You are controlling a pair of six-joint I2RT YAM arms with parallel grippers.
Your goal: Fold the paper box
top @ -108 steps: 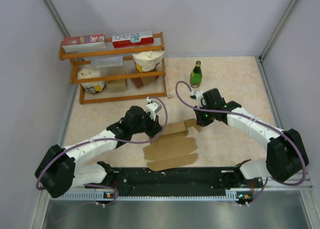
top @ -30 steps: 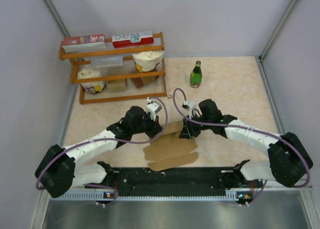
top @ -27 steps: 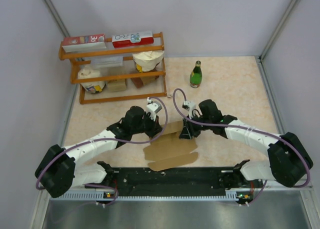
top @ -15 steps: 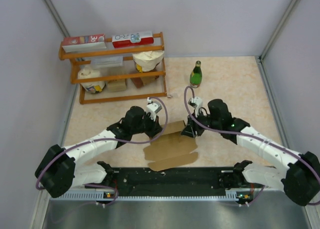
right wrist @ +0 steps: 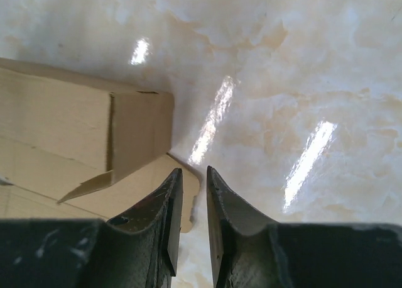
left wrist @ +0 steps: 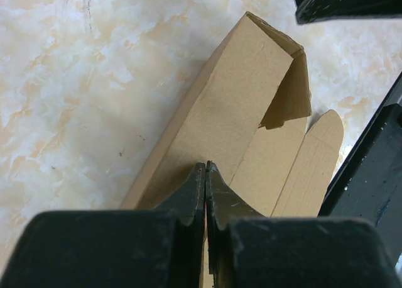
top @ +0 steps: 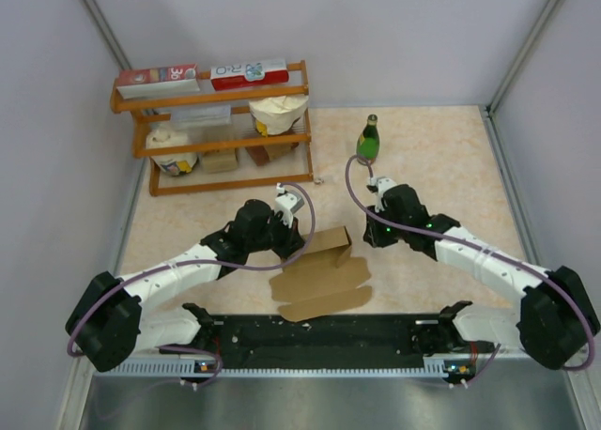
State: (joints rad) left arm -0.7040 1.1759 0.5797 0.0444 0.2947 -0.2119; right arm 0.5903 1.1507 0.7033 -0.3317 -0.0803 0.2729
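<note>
Rightward and away went the right tool (top: pixel 373 233). From above, it now sits clear of the paper box (top: pixel 319 278), which lies on the table (top: pixel 432 158) between the arms with its far panel raised. The left tool (top: pixel 299 249) is at that panel's left end.

Left wrist: the left tool (left wrist: pixel 205 170) is closed tight, apparently pinching the upright panel of the paper box (left wrist: pixel 232 105), whose end flap bends inward.

Right wrist: the right tool (right wrist: pixel 191 172) shows a narrow, empty gap, just beside the box corner (right wrist: pixel 63 124).

That end flap seems creased; the near panels lie flat, unfolded.
</note>
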